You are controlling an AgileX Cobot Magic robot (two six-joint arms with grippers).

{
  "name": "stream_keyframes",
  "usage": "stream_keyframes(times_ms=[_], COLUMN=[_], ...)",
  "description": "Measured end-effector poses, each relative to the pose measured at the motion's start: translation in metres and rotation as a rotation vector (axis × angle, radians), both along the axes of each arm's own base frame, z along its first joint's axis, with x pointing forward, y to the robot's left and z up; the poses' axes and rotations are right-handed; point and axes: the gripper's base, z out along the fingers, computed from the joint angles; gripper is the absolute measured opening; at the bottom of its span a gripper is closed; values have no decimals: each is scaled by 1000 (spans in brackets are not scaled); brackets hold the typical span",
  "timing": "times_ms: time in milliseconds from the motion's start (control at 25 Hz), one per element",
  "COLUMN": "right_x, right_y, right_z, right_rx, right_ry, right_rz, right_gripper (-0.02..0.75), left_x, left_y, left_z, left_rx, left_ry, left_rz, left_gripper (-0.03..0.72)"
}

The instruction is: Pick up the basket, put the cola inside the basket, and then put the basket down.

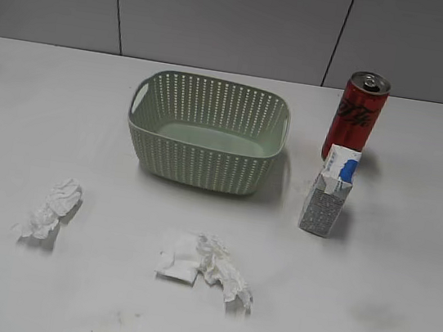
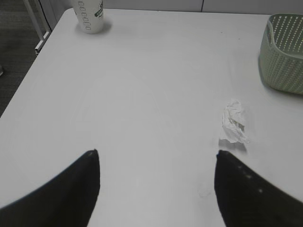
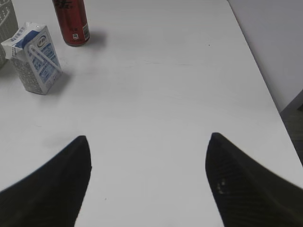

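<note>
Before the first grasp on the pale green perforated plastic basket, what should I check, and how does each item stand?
1. Pale green perforated plastic basket upright on the white table, nothing inside: ok.
2. Left gripper open, nothing between its fingers: ok.
3. Right gripper open, holding nothing: ok.
4. Tall red cola can upright right of the basket: ok.
5. Small white-and-blue carton stands just in front of the can; may crowd a frontal grasp: not ok.
6. Crumpled white tissues lie apart from the basket: ok.
</note>
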Motion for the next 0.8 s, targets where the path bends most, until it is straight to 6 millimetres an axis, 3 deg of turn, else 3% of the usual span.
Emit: stream_keyframes(times_ms=[560, 800], right_x=[0, 0], right_y=[0, 0], right_z=[0, 0], right_rx=[-1, -1], right_ry=[0, 0], right_rz=[0, 0], right_gripper=[592, 592], left_x=[0, 7], left_y=[0, 2], left_z=[4, 33], left_rx=[-1, -17], left_ry=[-28, -344], left_rz=[2, 26], left_gripper=[552, 552])
